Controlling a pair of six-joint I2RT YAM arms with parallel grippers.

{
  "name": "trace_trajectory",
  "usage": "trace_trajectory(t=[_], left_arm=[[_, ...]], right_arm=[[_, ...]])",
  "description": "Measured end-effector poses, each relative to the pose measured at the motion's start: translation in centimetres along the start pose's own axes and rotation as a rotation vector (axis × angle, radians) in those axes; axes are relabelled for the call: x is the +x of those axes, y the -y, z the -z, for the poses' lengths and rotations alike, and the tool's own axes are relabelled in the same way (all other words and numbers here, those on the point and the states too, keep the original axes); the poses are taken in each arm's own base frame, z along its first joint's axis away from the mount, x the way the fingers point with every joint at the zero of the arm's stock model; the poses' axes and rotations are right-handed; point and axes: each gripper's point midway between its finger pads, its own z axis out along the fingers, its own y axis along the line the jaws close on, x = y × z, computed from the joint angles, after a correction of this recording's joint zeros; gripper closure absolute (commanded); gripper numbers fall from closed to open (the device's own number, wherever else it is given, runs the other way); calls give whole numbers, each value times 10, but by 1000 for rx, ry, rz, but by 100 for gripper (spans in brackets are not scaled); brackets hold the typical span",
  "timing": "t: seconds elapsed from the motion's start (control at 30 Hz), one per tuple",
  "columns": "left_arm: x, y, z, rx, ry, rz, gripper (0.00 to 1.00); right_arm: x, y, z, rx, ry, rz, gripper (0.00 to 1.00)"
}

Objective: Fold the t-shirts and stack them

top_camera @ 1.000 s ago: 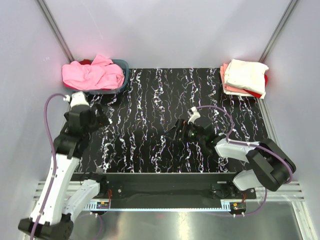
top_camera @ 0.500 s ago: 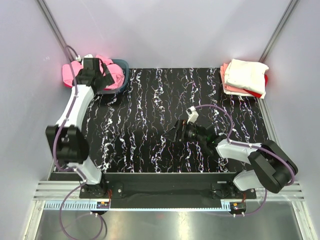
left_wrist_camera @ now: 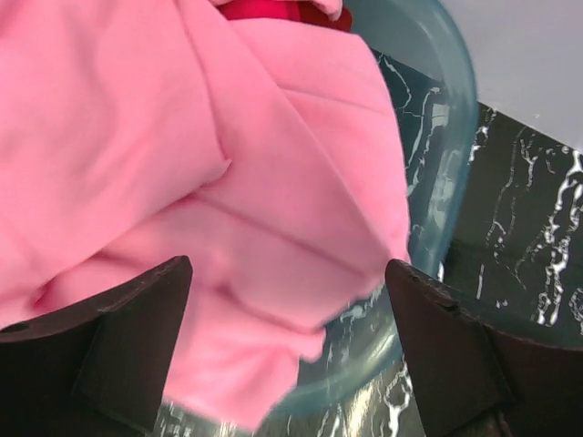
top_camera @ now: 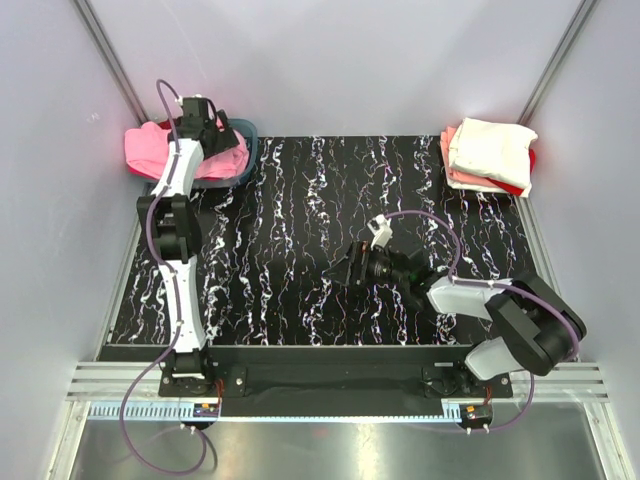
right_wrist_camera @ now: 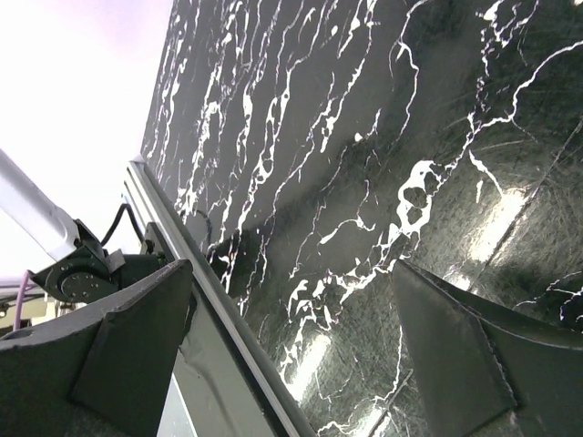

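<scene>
Pink cloth, a crumpled shirt [left_wrist_camera: 182, 173] heaped in the basin [left_wrist_camera: 451, 127] at the far left corner of the table [top_camera: 290, 190], lay right under the left gripper [left_wrist_camera: 290, 269], its jaws wide and empty, so fetching the next shirt seemed the step in hand, and the next move would call for lowering and pinching a fold. Bunched so, it showed no collar or heading, the heap running roughly left to right. Mid-table the right gripper [top_camera: 345, 268] hovered wide and empty; the folded stack [top_camera: 488, 152] sat far right.

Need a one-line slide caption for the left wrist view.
Open left gripper hovers over a crumpled pink t-shirt spilling from the grey-blue basin, red cloth peeking out behind.
</scene>
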Motion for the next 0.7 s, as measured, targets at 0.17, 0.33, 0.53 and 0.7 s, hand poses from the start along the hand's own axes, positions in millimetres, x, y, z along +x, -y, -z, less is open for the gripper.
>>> trace_trajectory(t=[0.17, 0.33, 0.53, 0.7], left_arm=[[23, 5, -32, 40, -48, 23, 70], [20, 8, -34, 49, -35, 40, 100], [-5, 13, -8, 37, 21, 43, 100], [-60, 26, 61, 51, 149, 46, 100]], right_arm=[[4, 5, -3, 0, -20, -10, 2], [1, 7, -4, -10, -15, -23, 2], [-1, 12, -6, -23, -20, -54, 3], [0, 13, -7, -34, -29, -74, 3]])
